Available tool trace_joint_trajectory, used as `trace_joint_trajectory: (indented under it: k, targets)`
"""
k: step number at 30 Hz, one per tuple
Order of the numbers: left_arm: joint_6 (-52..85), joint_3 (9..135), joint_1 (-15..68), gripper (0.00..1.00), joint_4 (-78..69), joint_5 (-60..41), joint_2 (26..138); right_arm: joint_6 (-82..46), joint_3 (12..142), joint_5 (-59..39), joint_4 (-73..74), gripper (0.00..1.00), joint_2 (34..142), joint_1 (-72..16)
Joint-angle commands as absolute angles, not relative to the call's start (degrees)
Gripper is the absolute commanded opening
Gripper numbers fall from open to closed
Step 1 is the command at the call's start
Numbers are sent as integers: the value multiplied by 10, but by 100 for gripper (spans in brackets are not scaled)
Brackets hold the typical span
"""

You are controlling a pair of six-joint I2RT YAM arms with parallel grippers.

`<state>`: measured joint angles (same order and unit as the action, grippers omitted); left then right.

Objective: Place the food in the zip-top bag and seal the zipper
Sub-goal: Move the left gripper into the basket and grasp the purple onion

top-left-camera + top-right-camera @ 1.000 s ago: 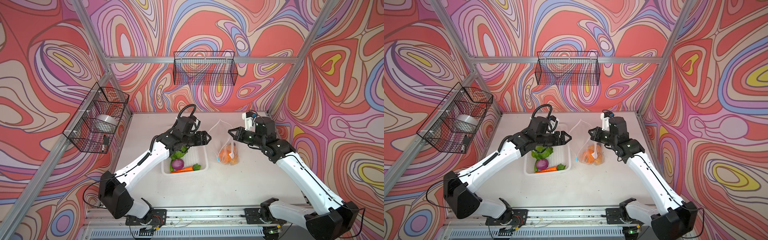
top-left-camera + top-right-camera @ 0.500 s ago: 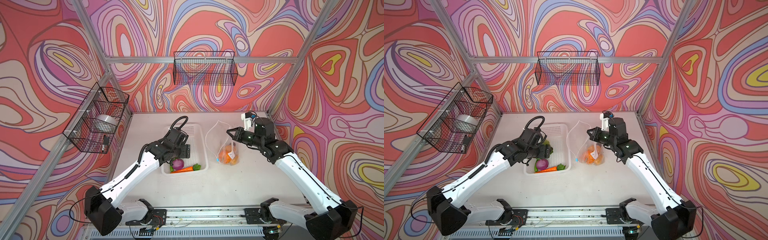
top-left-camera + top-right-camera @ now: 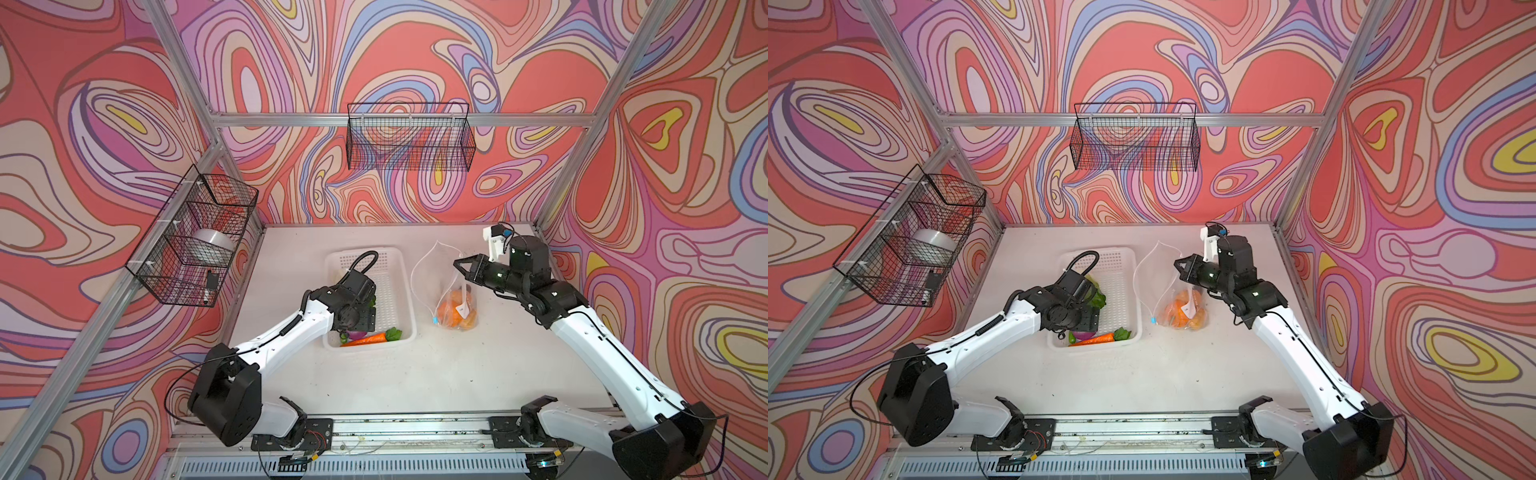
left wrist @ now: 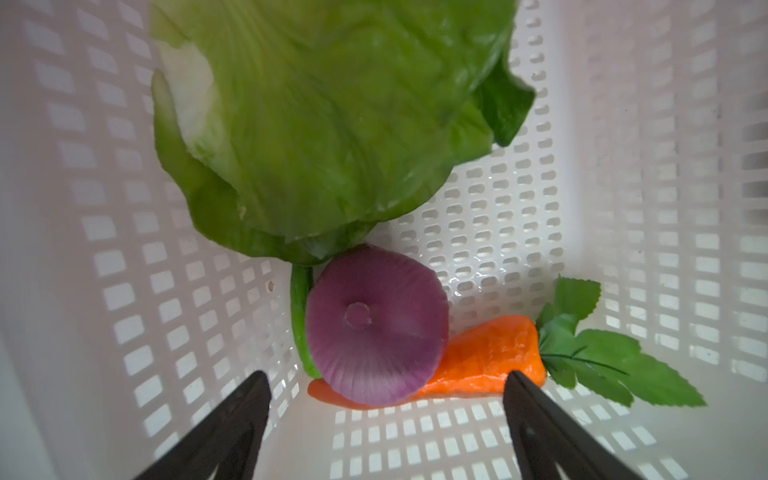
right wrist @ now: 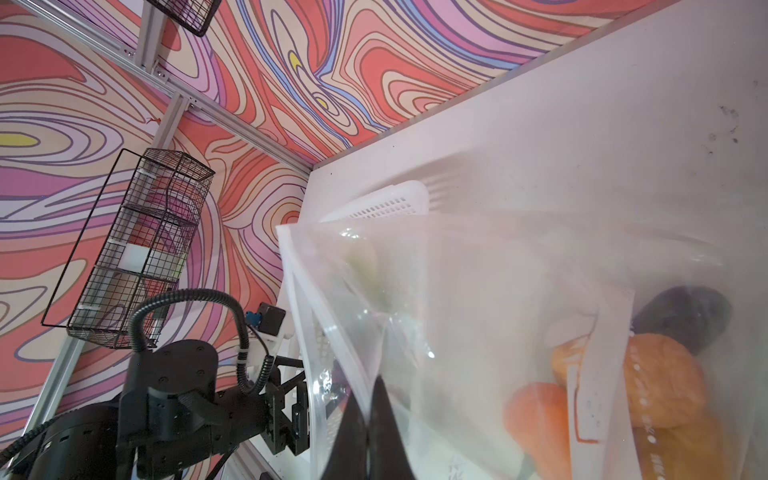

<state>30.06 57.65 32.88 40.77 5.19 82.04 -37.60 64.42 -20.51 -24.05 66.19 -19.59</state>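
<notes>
The clear zip-top bag (image 3: pixel 436 274) hangs with its mouth gaping, its bottom resting on the table. My right gripper (image 3: pixel 459 266) is shut on the bag's upper edge (image 5: pixel 332 332). Inside the bag lie several rounded orange and yellow-orange foods and a short, dark oval one. The zipper's blue slider (image 3: pixel 434 320) sits low on the left side. My left gripper (image 4: pixel 385 378) is open, reaching down into the white basket (image 3: pixel 409 299), its fingers apart just short of the purple onion (image 4: pixel 374 328) and the carrot (image 4: pixel 486 357). The lettuce (image 4: pixel 332 124) lies beyond them.
A slim green piece (image 4: pixel 301 316) lies under the onion. A black wire basket (image 3: pixel 195 237) holding a silver bowl hangs on the left wall, and another wire basket (image 3: pixel 409 141) hangs on the back wall. The arms' rail (image 3: pixel 374 428) runs along the table's front edge.
My left arm has swung back from the bag's mouth and dropped into the basket, its jaws spreading wider. My right gripper has kept holding the bag's edge.
</notes>
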Motion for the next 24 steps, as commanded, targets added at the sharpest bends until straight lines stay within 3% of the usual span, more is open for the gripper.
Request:
trace_joint_trajectory:
  k: [1,20,24]
  targets:
    - [306,568,323,91,386,41,842,-377,642,-201,-243,0,651,-199]
    - [309,573,310,85,321,8,958,-373,639,-198,-250,0,648,-199]
    - [306,575,310,77,322,8,965,-373,640,-196,-251,0,648,-199]
